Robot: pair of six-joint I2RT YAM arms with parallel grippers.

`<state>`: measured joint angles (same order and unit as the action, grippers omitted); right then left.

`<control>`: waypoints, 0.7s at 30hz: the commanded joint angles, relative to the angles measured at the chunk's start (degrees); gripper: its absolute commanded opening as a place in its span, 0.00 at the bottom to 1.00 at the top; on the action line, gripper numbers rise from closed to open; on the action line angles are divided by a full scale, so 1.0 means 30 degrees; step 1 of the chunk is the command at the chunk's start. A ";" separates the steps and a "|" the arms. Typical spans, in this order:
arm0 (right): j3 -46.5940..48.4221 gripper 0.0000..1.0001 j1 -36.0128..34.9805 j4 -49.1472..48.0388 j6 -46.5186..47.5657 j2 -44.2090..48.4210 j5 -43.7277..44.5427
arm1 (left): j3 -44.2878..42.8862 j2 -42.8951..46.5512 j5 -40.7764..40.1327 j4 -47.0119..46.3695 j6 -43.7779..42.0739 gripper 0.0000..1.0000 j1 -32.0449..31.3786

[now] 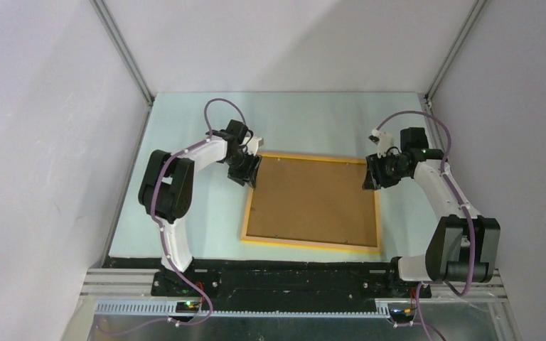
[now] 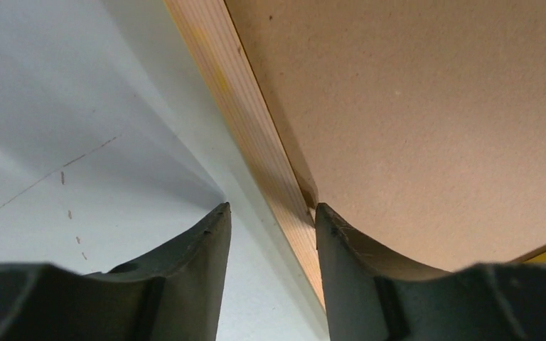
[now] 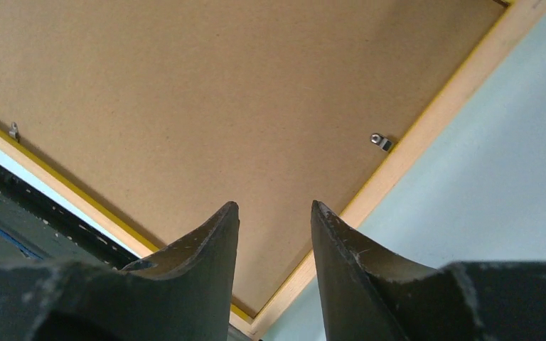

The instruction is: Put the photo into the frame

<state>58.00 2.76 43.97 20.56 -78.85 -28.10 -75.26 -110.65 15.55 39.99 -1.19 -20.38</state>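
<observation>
The frame (image 1: 309,246), thin yellow-orange wood, lies back-up on the pale table with the brown backing board (image 1: 313,202) filling it. The photo is hidden. My left gripper (image 1: 247,172) is open at the frame's far left corner. In the left wrist view (image 2: 272,209) its jaws straddle the frame's left rail (image 2: 256,135), one finger over the table, the other at the board's edge (image 2: 426,121). My right gripper (image 1: 370,174) is open at the far right corner. In the right wrist view (image 3: 274,204) it hovers over the board (image 3: 220,92) beside the right rail (image 3: 434,121).
Small metal clips (image 3: 380,141) sit on the frame's inner edge against the board. The pale table (image 1: 199,213) is closed in by white walls with metal posts (image 1: 124,50) at the back corners. A black strip (image 1: 291,273) runs along the near edge.
</observation>
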 commanded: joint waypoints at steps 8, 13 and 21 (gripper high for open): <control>-0.0294 0.45 -0.2304 -0.0068 0.0507 0.1512 0.1021 | -0.1457 -0.1180 0.0713 -0.0147 0.1734 0.22 0.0178; -0.0547 0.45 -0.2995 -0.0151 0.0783 0.1696 0.1083 | -0.1426 -0.1523 0.1091 -0.0315 0.2335 0.02 0.0655; -0.1236 0.47 -0.5682 -0.0419 0.1365 0.1891 0.1117 | -0.0618 -0.1392 0.1447 -0.1370 0.3624 0.00 0.2143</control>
<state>54.89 -10.63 44.14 22.94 -74.94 -24.77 -78.52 -113.69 19.86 39.24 7.60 -16.67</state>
